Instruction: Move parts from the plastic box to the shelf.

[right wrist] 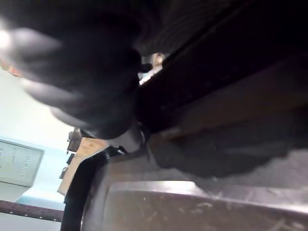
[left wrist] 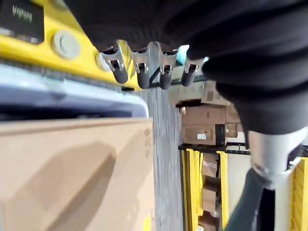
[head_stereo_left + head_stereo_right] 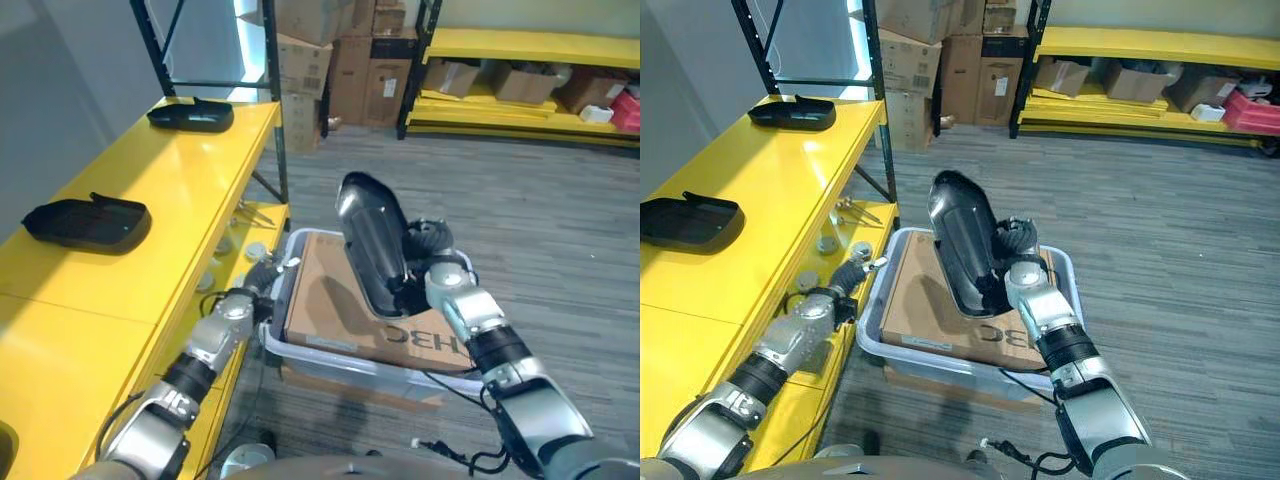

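Right hand (image 3: 1018,262) clamped on the lower end of a glossy black part (image 3: 962,240), fingers curled round it; part standing tilted above the hand, over the cardboard sheet (image 3: 940,305) lying in the plastic box (image 3: 940,362). Left hand (image 3: 852,274) just beside the box's left rim, against the edge of the yellow shelf (image 3: 760,190), fingers (image 2: 143,72) relaxed, holding nothing. Well beyond the left hand, on the shelf top: one black part (image 3: 88,222) nearer, another black part (image 3: 191,115) at the far end.
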